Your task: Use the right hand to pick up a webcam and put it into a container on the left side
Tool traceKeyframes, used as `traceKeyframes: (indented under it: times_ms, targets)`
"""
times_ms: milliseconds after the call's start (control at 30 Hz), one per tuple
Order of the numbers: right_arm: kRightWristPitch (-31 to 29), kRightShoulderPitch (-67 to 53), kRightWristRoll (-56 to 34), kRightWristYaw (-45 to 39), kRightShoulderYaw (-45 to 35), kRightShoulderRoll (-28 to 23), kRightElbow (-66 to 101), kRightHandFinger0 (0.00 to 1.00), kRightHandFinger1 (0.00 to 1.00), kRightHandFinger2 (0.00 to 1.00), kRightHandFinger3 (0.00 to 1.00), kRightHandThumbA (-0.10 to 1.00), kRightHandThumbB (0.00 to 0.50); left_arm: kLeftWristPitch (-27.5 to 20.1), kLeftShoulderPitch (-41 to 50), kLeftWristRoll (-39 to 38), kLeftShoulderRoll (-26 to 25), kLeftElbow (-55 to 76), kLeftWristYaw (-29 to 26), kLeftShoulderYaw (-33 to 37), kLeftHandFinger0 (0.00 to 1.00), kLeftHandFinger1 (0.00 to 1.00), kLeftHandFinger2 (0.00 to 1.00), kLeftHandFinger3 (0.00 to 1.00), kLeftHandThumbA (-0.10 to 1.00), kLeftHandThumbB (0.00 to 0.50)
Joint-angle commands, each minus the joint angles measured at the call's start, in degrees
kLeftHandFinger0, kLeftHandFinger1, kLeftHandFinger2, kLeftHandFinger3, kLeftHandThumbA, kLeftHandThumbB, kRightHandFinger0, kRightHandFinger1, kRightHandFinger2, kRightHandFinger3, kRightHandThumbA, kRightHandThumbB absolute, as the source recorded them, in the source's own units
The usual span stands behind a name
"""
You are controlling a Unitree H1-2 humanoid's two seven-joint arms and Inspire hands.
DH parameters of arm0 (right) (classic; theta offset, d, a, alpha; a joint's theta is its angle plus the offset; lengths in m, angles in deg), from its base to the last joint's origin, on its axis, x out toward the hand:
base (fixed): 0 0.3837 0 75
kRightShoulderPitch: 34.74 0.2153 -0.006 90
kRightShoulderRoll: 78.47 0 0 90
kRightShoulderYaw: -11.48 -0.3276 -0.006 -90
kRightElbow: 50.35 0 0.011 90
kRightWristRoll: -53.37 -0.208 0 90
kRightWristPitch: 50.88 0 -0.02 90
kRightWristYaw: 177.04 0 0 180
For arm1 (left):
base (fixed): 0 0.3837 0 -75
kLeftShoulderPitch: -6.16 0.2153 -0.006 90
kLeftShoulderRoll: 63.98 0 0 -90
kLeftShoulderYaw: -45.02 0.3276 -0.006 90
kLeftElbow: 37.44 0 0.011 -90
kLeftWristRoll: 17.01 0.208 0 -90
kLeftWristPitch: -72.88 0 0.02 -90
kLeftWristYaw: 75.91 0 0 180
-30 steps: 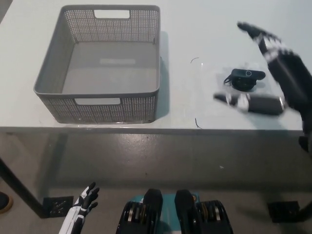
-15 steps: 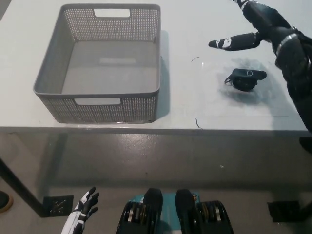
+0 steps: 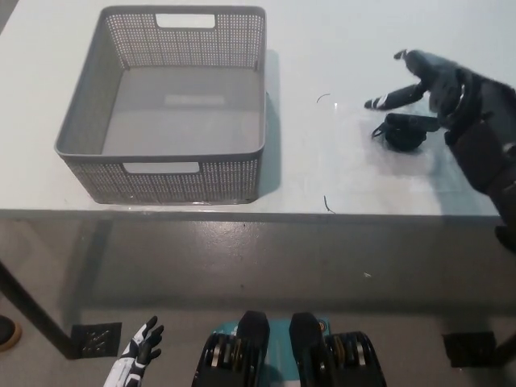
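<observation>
A small black webcam (image 3: pixel 401 130) lies on the white table (image 3: pixel 322 48) at the right, on a clear plastic sheet. My black right hand (image 3: pixel 439 89) hovers just over and right of it, open, fingers spread and pointing left, one finger reaching past the webcam's far side. Whether it touches the webcam I cannot tell. The grey perforated basket (image 3: pixel 173 101) stands empty on the table's left part. My white left hand (image 3: pixel 139 355) hangs low at the bottom left, below the table edge, fingers apart.
The table's front edge (image 3: pixel 242 214) runs across the middle of the picture, with grey floor below it. A thin dark wire scrap (image 3: pixel 322 98) lies between basket and webcam.
My right hand has come down and toward me, from above the webcam's far side to right over it. The left hand has sunk slightly lower.
</observation>
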Motion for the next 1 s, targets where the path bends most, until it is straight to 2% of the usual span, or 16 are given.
traceKeyframes:
  times_ms: [0, 33, 133, 233, 267, 333, 433, 500, 633, 967]
  targets:
    - [-4.45, 4.58, -0.87, 5.68, -0.03, 0.38, -3.39, 1.0, 1.0, 1.0, 1.0, 0.83, 0.46, -2.96, -0.09, 0.26, -0.43, 1.16, 0.02, -0.27, 1.0, 1.0, 1.0, 1.0, 0.99, 0.063]
    - [-4.76, 4.34, -0.96, 6.09, -0.08, 0.47, -3.73, 1.0, 1.0, 1.0, 1.0, 0.82, 0.459, -2.84, -0.25, 0.14, -0.35, 1.16, 0.05, -0.3, 1.0, 1.0, 1.0, 1.0, 0.99, 0.064]
    - [-5.84, 4.18, -1.34, 6.59, -0.19, 0.64, -4.85, 1.0, 1.0, 1.0, 1.0, 0.85, 0.499, -2.5, -0.58, 0.12, -0.33, 1.08, 0.06, -0.39, 1.0, 1.0, 1.0, 1.0, 0.98, 0.067]
    - [-6.39, 3.17, -1.63, 6.34, -0.2, 0.78, -4.42, 1.0, 1.0, 1.0, 1.0, 0.89, 0.5, -2.1, -0.42, -0.06, -0.26, 1.41, 0.09, -0.47, 1.0, 1.0, 1.0, 1.0, 0.97, 0.059]
    - [-6.48, 3.17, -1.68, 6.43, -0.15, 0.82, -4.54, 1.0, 1.0, 1.0, 1.0, 0.87, 0.5, -2.04, -0.43, -0.08, -0.3, 1.46, 0.11, -0.49, 1.0, 1.0, 1.0, 1.0, 0.97, 0.06]
    - [-6.32, 2.69, -1.76, 7.11, -0.06, 1.4, -5.63, 1.0, 1.0, 1.0, 1.0, 0.81, 0.482, -2.02, -0.63, -0.32, -0.3, 1.57, 0.15, -0.6, 1.0, 1.0, 1.0, 1.0, 0.96, 0.054]
    - [-6.51, 1.89, -0.56, 8.28, 1.53, 1.98, -7.68, 1.0, 1.0, 1.0, 1.0, 0.8, 0.47, -2.01, -0.9, -0.49, -0.18, 1.32, 0.11, -0.7, 1.0, 1.0, 1.0, 1.0, 0.95, 0.064]
    - [-6.69, 1.11, -0.17, 8.98, 2.58, 2.48, -9.8, 1.0, 1.0, 1.0, 1.0, 0.81, 0.481, -2.16, -0.84, -0.65, -0.18, 1.39, 0.15, -0.76, 1.0, 1.0, 1.0, 1.0, 0.95, 0.064]
    - [-6.06, -0.44, -1.07, 9.0, 3.28, 2.95, -13.22, 1.0, 1.0, 1.0, 1.0, 0.74, 0.454, -2.28, -0.92, -1.49, -0.23, 1.58, 0.53, -0.89, 1.0, 1.0, 1.0, 1.0, 0.94, 0.053]
    - [-5.1, -2.34, -0.84, 7.98, 5.57, 2.35, -16.25, 1.0, 1.0, 1.0, 1.0, 0.73, 0.43, -2.39, -1.87, -1.59, -0.56, 1.38, 0.47, -1.17, 1.0, 1.0, 1.0, 1.0, 0.94, 0.054]
